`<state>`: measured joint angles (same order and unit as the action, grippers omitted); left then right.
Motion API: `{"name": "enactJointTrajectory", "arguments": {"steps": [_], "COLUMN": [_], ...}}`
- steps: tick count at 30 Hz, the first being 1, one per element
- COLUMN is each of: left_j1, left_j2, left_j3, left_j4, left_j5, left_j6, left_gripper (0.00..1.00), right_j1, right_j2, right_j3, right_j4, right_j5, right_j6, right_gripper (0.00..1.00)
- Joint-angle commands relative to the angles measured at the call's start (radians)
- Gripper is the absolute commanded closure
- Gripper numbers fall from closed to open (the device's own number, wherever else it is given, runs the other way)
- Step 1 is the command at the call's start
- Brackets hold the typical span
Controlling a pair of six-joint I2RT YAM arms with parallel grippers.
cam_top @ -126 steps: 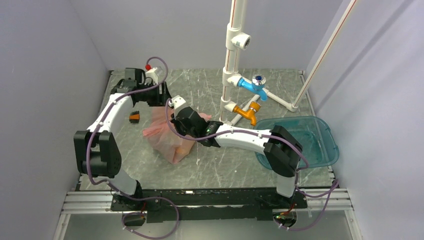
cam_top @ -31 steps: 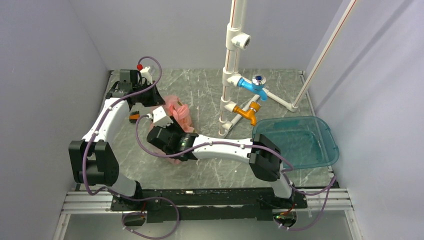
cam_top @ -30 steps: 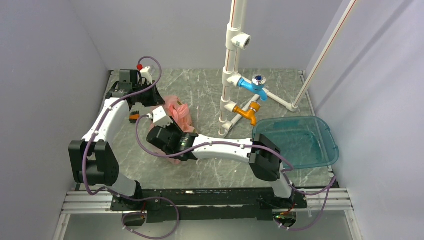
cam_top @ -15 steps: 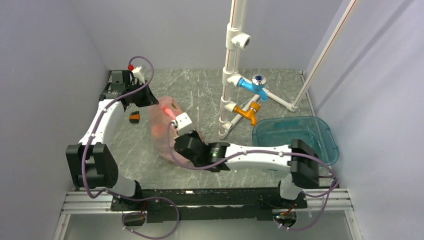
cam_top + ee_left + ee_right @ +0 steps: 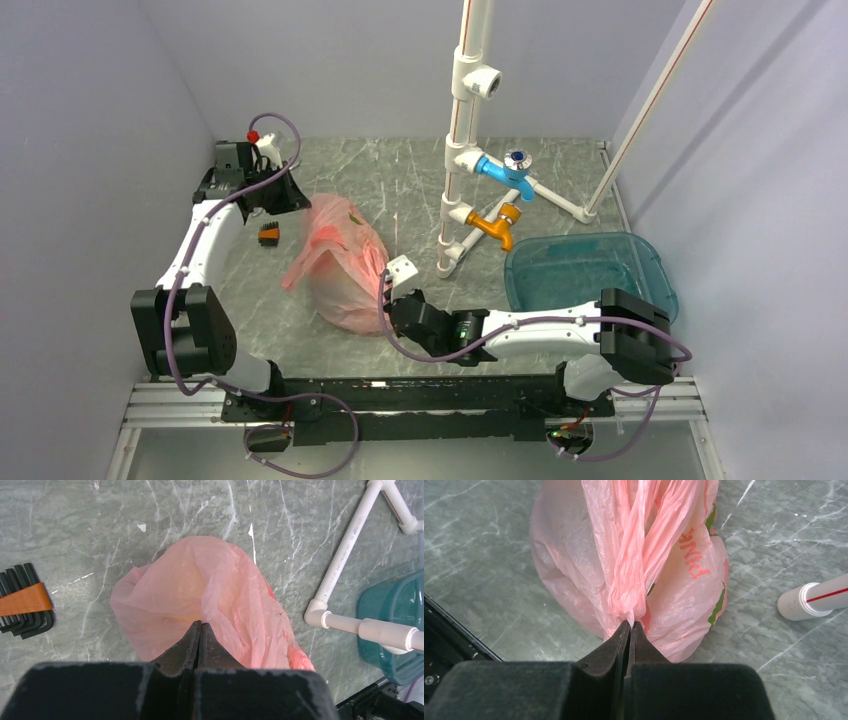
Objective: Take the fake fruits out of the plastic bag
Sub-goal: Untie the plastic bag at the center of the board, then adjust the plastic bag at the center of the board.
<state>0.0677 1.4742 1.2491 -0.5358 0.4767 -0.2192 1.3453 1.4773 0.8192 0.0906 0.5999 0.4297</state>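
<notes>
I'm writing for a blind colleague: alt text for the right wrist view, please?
The right gripper has its fingers shut on a twisted strand of the pink plastic bag, which sits bulging on the grey marbled table. A white pipe end with a red stripe lies at right.

Bare desk (image 5: 400, 175) lay behind the bag (image 5: 345, 270); hex keys (image 5: 268, 235) sat left, pipe frame (image 5: 452, 195) and tub (image 5: 590, 275) blocked the right.

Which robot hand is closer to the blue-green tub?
Right. The right fingers pinch the bag at its near side, toward the tub; the left fingers pinch its far-left end, further away.
</notes>
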Motion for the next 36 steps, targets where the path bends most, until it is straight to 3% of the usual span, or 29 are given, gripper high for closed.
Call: {"name": "enactJointTrajectory", "arguments": {"steps": [1,5,8,13,16,20,25,36], "left_j1": [-0.006,-0.035,-0.106,-0.211,-0.224,-0.223,-0.223,-0.222], "left_j2": [-0.039,-0.063,-0.114,-0.322,-0.466,-0.576,-0.637,-0.467], "left_j3": [-0.005,-0.009,-0.02,-0.132,-0.205,-0.267,-0.33,-0.426], "left_j4": [0.044,0.028,0.018,0.108,0.113,-0.03,-0.186,-0.161], "left_j5": [-0.041,-0.109,-0.237,-0.505,-0.513,-0.453,-0.422,-0.416], "left_j6": [0.06,0.106,0.161,0.224,0.176,0.077,0.083,0.125], "left_gripper": [0.94,0.72,0.54,0.23,0.02,0.01,0.01,0.01], "right_j1": [0.009,0.009,0.008,0.006,0.006,0.001,-0.005,-0.01], "right_j2": [-0.01,-0.011,-0.022,-0.042,-0.076,-0.121,-0.127,-0.186], "right_j3": [0.077,0.095,0.095,0.104,0.089,0.03,0.013,-0.047], "right_j4": [0.02,0.019,0.01,-0.008,-0.006,0.061,0.089,0.107], "right_j5": [-0.002,-0.008,0.006,0.014,0.009,-0.016,-0.043,-0.046], "right_j6": [0.007,0.005,0.021,0.02,0.021,-0.001,-0.02,-0.016], "right_gripper": [1.0,1.0,1.0,1.0,1.0,1.0,1.0,1.0]}}
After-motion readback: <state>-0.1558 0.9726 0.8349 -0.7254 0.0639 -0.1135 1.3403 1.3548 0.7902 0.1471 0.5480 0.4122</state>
